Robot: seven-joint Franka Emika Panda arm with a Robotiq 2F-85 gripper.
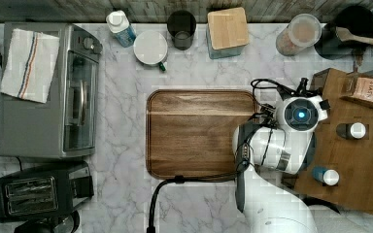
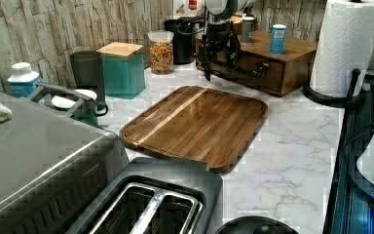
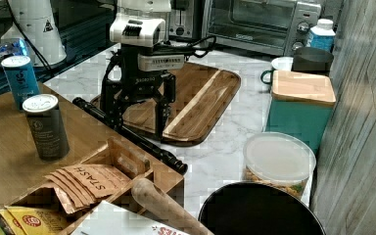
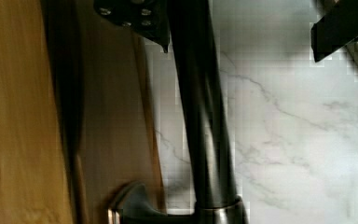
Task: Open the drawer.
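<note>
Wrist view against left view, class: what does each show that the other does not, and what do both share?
Wrist view alone: up close, the handle's bracket against the drawer front, with the bar between the open pincer's fingers.

Left view alone: the teal canister, the paper towel roll and the toaster.

Both: the black bar handle, the drawer, the wooden tray and the marble counter.
</note>
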